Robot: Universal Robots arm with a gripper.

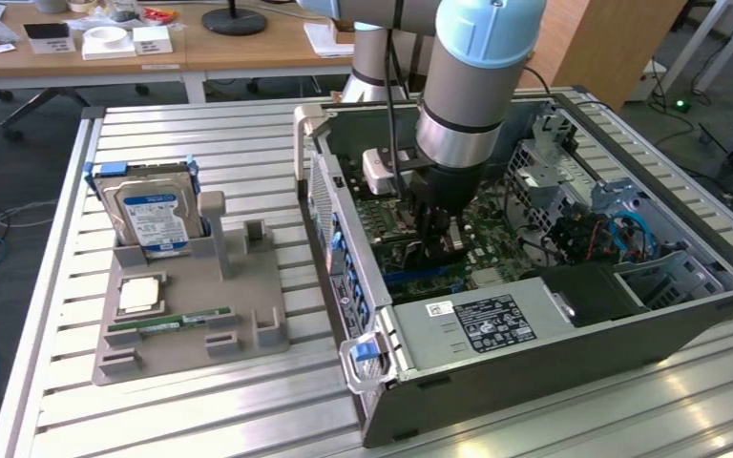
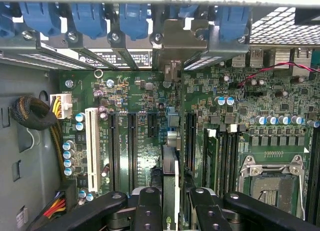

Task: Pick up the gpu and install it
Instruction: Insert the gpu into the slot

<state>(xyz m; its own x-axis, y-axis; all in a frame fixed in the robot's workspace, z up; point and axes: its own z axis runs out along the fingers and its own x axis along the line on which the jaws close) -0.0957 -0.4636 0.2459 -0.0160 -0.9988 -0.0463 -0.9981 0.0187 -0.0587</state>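
Presently: install step, gpu (image 2: 170, 176) inside the computer case (image 1: 533, 363).
Gripper (image 2: 176, 207) clamped on gpu, edge-on above motherboard (image 2: 140, 91) slots – seating likely demands square alignment.

The gpu (image 2: 171, 188) stands edge-on (thin, dark) over the motherboard (image 2: 145, 91).

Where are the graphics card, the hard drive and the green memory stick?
graphics card (image 2: 170, 183), wrist view, on its narrow edge facing the camera.
hard drive (image 1: 154, 218), exterior view, on its blue label.
memory stick (image 1: 169, 319), exterior view, on the middle of its green strip.
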